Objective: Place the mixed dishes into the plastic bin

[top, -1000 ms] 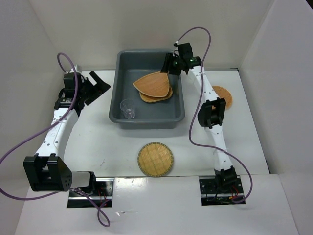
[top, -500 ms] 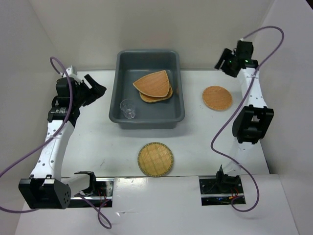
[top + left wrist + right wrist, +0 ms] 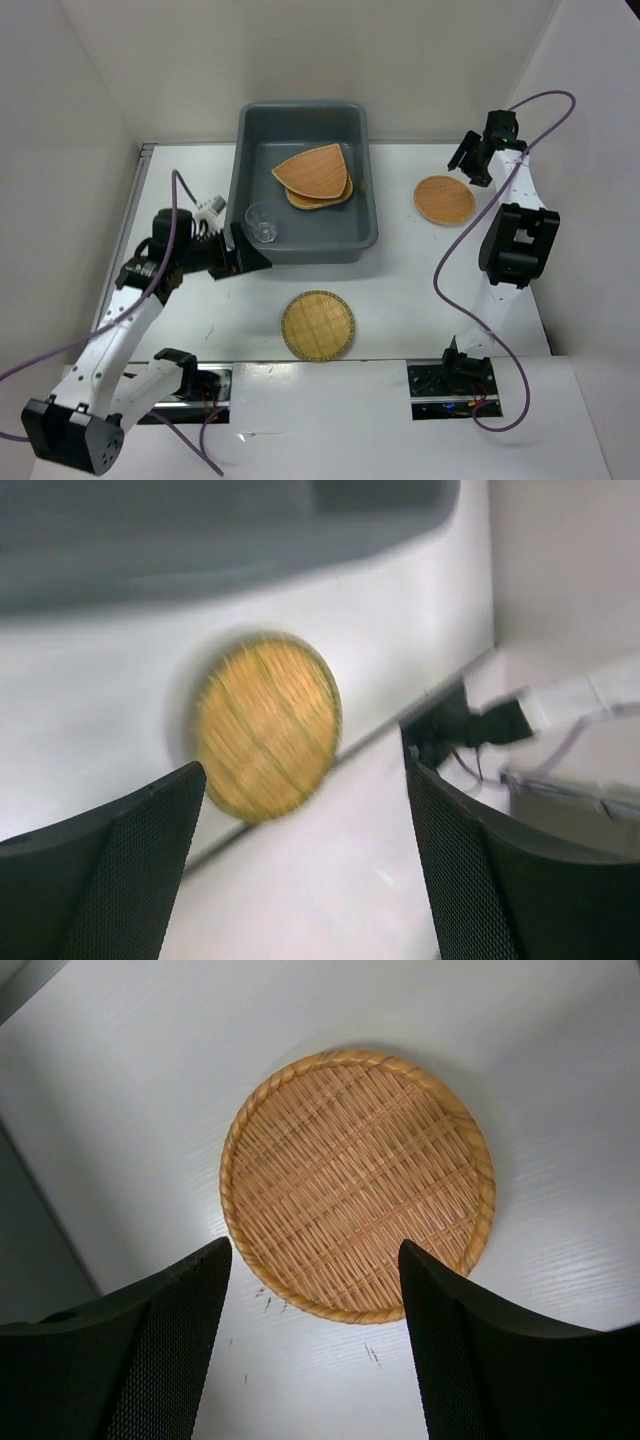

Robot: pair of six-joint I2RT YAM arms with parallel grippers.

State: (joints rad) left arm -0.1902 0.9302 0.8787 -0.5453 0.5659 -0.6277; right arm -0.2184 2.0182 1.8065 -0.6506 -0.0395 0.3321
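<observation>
The dark grey plastic bin (image 3: 305, 247) stands at the back middle of the table. In it a fan-shaped woven plate (image 3: 315, 168) lies on top of another woven plate (image 3: 325, 197), and a clear cup (image 3: 262, 222) stands in the near left corner. One round woven plate (image 3: 318, 325) lies on the table in front of the bin; it shows blurred in the left wrist view (image 3: 268, 725). My left gripper (image 3: 248, 262) (image 3: 305, 775) is open and empty by the bin's near left corner. A second round plate (image 3: 444, 199) (image 3: 358, 1182) lies right of the bin, with my right gripper (image 3: 464, 167) (image 3: 315, 1250) open above its far edge.
White walls close the table in on the left, back and right. The arms' bases (image 3: 450, 375) and purple cables (image 3: 455, 260) sit along the near edge. The right arm's elbow (image 3: 515, 245) stands just right of the right-hand plate.
My right arm has left the bin and swung to the far right, over the right-hand plate. My left arm has swung from the bin's left side to its near left corner.
</observation>
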